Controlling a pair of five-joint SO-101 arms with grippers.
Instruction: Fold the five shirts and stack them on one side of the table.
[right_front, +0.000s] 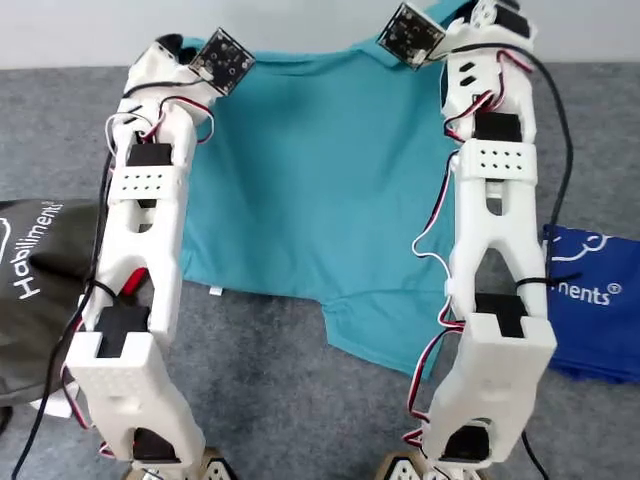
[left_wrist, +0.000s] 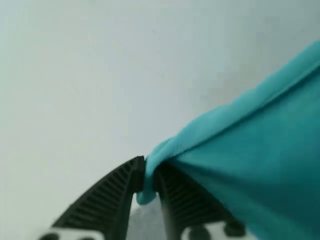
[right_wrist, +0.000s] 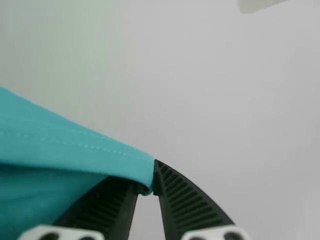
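**Setting: grey tabletop before a plain pale wall**

The table (right_front: 290, 400) has a mottled grey, felt-like surface that spans the full width of the high view. A plain, pale wall (right_front: 300, 25) rises along its far edge, unmarked and evenly lit. Both wrist views look onto a smooth pale backdrop. A lighter, blurred patch (right_wrist: 260, 5) lies at one edge of the right wrist view.

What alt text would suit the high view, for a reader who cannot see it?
Two white robot arms stretch across a grey table, one at each far corner of a spread teal shirt. A black garment lies at one edge, a blue garment at the other.
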